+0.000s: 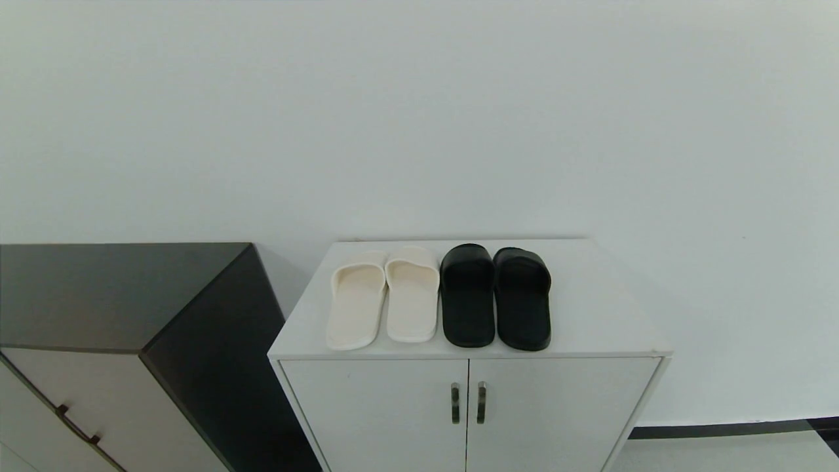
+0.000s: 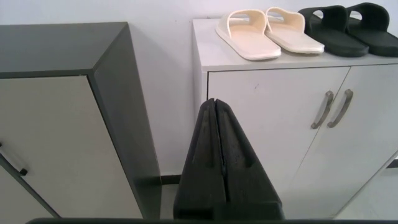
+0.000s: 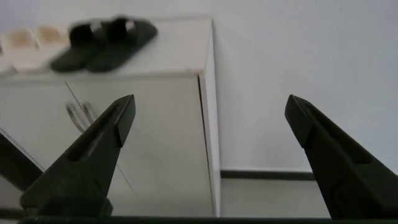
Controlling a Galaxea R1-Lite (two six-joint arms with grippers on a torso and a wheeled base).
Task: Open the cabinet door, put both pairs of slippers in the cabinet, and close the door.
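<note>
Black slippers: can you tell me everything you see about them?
The black slippers are a matching pair, each with a wide band over the front and an open heel. They look matte and rubbery. They lie flat, side by side, on top of the white cabinet, heels near its front edge. The cream slippers sit close beside them, toward the robot's left; whether they touch is unclear.
</note>
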